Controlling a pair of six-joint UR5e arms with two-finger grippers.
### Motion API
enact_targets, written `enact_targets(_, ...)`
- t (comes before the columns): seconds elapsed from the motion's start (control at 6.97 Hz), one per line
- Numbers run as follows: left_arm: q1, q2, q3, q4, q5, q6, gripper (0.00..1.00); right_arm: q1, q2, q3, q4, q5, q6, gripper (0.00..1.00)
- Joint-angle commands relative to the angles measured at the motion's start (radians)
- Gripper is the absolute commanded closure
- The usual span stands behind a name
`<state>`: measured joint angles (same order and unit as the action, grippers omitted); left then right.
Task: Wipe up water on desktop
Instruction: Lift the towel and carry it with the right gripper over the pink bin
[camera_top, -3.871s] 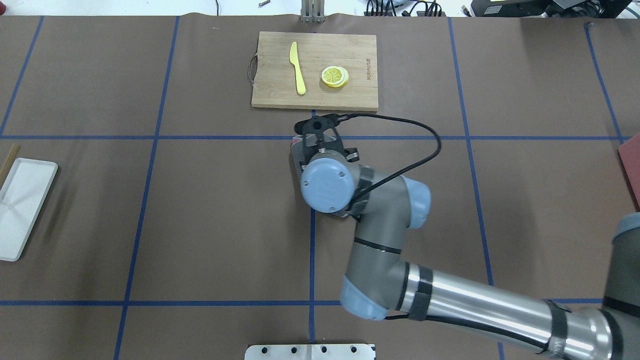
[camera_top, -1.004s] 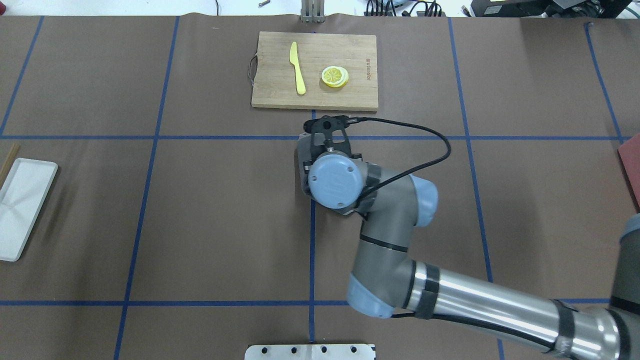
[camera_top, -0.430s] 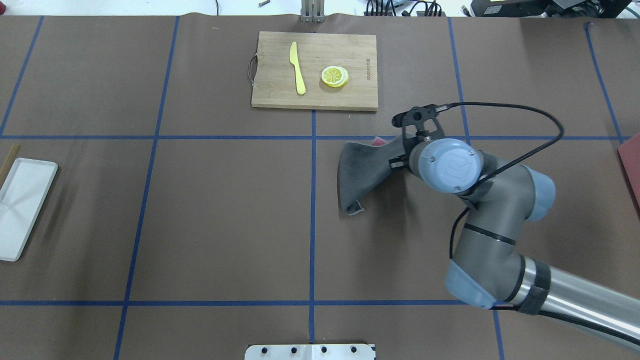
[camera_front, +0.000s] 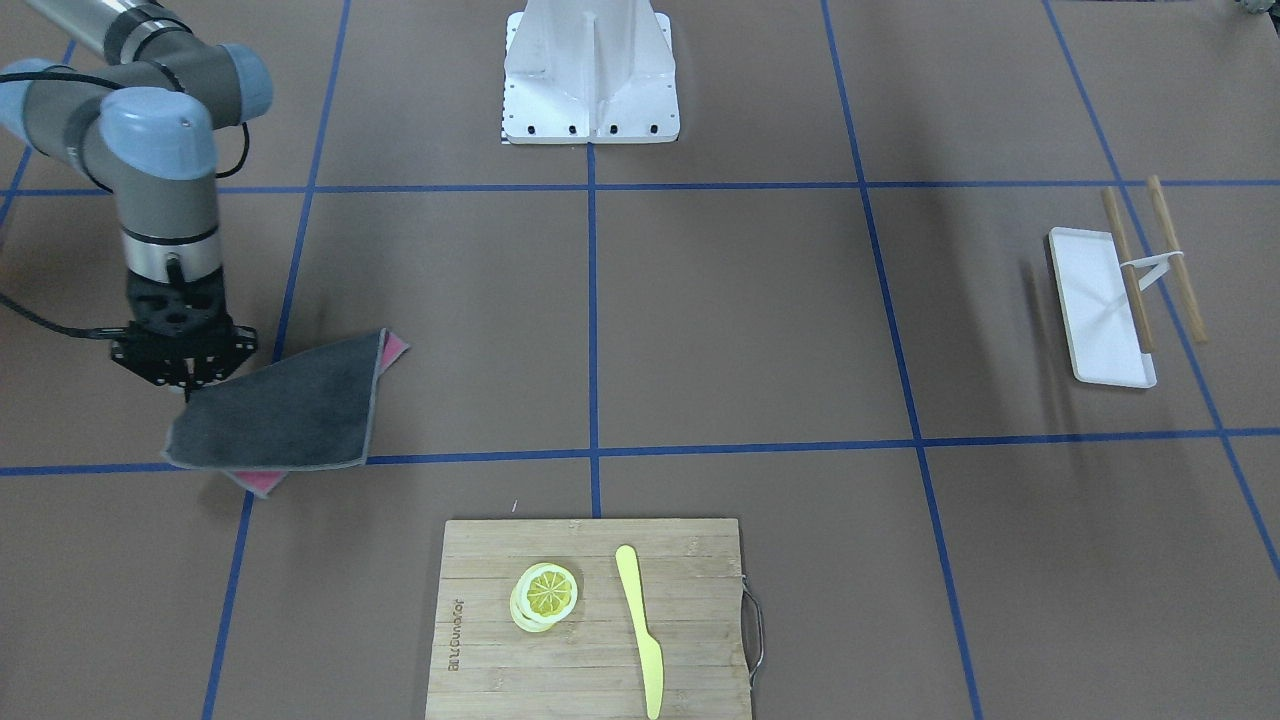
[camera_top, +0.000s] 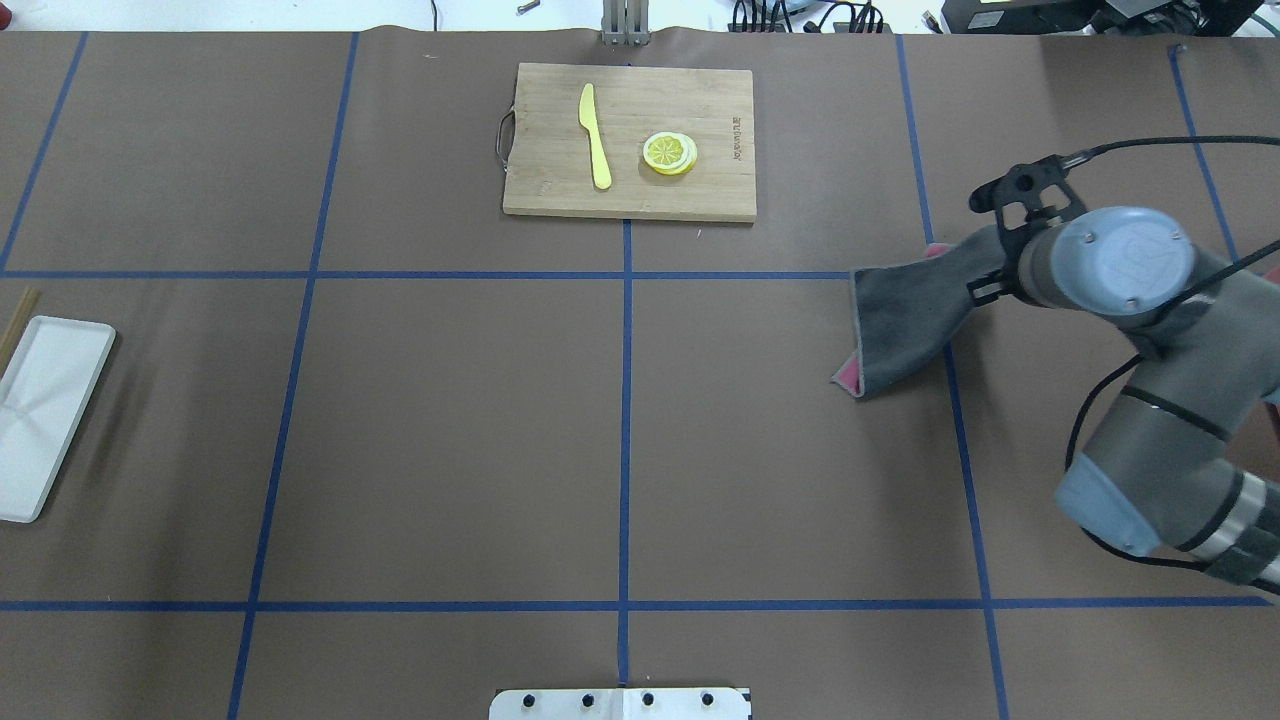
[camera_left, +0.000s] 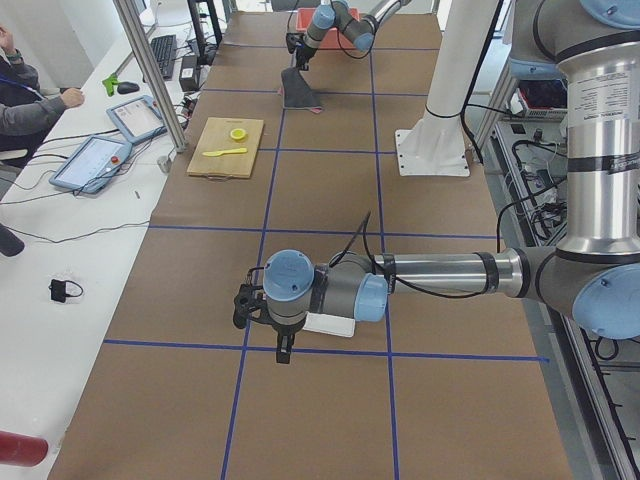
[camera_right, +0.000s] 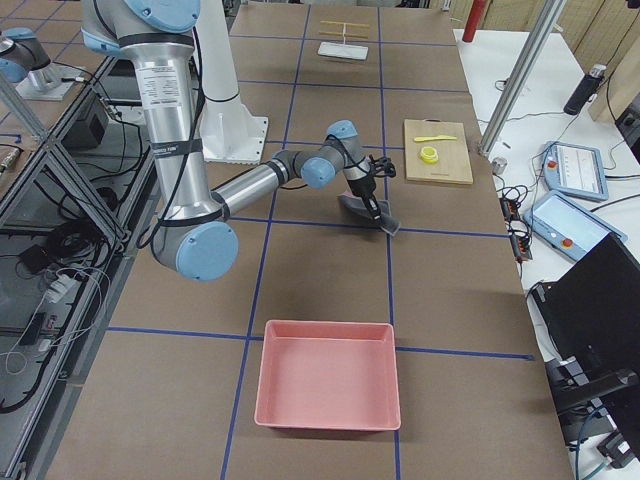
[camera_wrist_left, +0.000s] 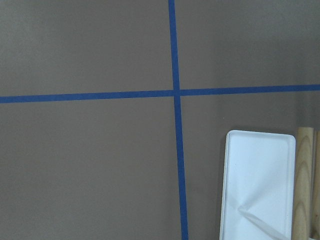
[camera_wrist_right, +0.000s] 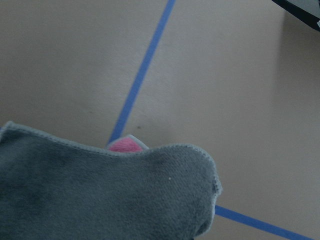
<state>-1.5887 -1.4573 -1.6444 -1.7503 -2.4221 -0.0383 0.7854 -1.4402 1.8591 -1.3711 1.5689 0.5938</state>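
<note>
The desktop (camera_top: 450, 420) is brown with blue tape lines; I see no water on it. My right gripper (camera_front: 186, 384) is shut on one edge of a grey cloth (camera_front: 280, 412) with a pink underside. The cloth trails on the desktop at the right side in the overhead view (camera_top: 900, 320), across a blue line. It fills the lower part of the right wrist view (camera_wrist_right: 100, 200). My left gripper (camera_left: 285, 350) shows only in the exterior left view, pointing down near the white rack (camera_left: 330, 324); I cannot tell whether it is open or shut.
A bamboo cutting board (camera_top: 630, 195) at the far middle carries a yellow knife (camera_top: 596, 135) and lemon slices (camera_top: 670, 153). The white rack with two wooden bars stands at the left end. A pink bin (camera_right: 328, 373) sits at the right end.
My right arm has swept from the table's middle, below the cutting board, out to the right. The cloth, earlier hidden under the wrist, now trails behind the gripper.
</note>
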Motion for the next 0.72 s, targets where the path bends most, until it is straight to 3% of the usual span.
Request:
enact_targets(0.0,-0.002,-0.002,0.000,0.000,0.000,0.000,0.01,0.086,-0.049,0.058,0.003,0.106,-0.084,1.00)
enact_targets(0.14,-0.002,-0.002,0.000,0.000,0.000,0.000,0.02,0.086,-0.020,0.066,0.001,0.111,-0.074,1.00)
enact_targets(0.29,-0.002,-0.002,0.000,0.000,0.000,0.000,0.01,0.142,0.012,0.084,-0.002,0.214,-0.069,1.00)
enact_targets(0.57,-0.002,-0.002,0.000,0.000,0.000,0.000,0.02,0.413,0.014,0.101,-0.011,0.629,-0.069,1.00)
